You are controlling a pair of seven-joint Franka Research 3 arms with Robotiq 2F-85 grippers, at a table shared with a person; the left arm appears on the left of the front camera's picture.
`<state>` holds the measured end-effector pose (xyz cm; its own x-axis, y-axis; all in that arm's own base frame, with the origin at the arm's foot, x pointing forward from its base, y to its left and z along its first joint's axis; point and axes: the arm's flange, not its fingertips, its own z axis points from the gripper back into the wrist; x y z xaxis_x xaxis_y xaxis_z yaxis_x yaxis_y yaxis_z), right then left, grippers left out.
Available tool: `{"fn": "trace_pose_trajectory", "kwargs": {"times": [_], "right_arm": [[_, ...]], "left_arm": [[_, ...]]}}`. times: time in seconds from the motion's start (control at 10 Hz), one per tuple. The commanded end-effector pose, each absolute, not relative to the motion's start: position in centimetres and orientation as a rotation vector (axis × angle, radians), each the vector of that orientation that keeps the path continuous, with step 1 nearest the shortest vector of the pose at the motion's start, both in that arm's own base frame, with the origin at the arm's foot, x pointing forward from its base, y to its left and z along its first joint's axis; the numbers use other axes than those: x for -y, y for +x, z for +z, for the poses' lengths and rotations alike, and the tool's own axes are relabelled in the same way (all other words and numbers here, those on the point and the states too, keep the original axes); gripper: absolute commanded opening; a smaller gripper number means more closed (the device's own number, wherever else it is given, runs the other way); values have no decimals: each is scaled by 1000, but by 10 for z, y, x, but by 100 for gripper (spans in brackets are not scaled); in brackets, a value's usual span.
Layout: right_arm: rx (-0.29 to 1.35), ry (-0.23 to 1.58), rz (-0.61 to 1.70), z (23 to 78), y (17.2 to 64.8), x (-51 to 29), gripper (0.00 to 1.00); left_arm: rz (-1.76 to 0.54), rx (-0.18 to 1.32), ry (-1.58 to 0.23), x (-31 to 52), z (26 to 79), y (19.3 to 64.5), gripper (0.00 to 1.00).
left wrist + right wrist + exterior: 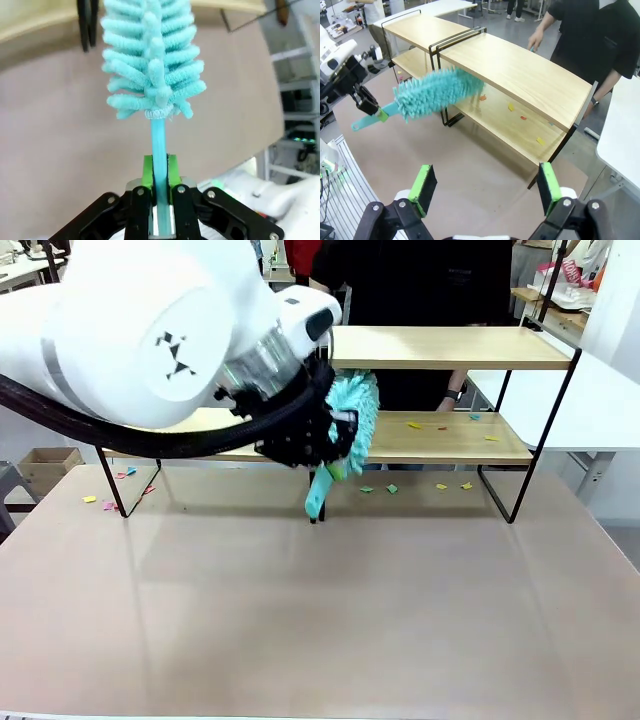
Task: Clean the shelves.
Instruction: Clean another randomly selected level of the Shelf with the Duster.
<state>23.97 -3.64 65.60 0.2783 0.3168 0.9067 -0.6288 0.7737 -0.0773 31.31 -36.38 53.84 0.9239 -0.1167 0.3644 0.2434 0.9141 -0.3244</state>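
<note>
The shelves (450,347) are a two-tier rack of light wooden boards on a thin black frame, standing across the far half of the table. My left gripper (332,455) is shut on the handle of a fluffy teal duster (352,405), whose head lies against the lower board near the middle posts. In the left wrist view the green pads (172,170) clamp the thin handle and the duster (152,60) points up toward the shelves (40,25). My right gripper (485,185) is open, high above the table, looking down on the shelves (520,70), the duster (440,92) and the left gripper (377,112).
Coloured paper scraps (415,425) lie on the lower board, and more scraps (440,486) on the table under and left of the rack. A person in black (590,35) stands behind the shelves, one hand (536,41) at the top board. A white table (600,400) adjoins at right.
</note>
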Motion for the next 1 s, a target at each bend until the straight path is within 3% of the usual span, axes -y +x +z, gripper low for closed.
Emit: {"fn": "trace_pose_trajectory", "kwargs": {"times": [0.0,0.3,0.9], "right_arm": [[1123,330,655,656,241,36,100],[1123,330,655,656,241,36,100],[1123,330,655,656,241,36,100]], "left_arm": [[-180,394,-397,356,550,317,13],[-187,344,-384,364,538,316,13],[-73,497,-216,411,512,317,13]]}}
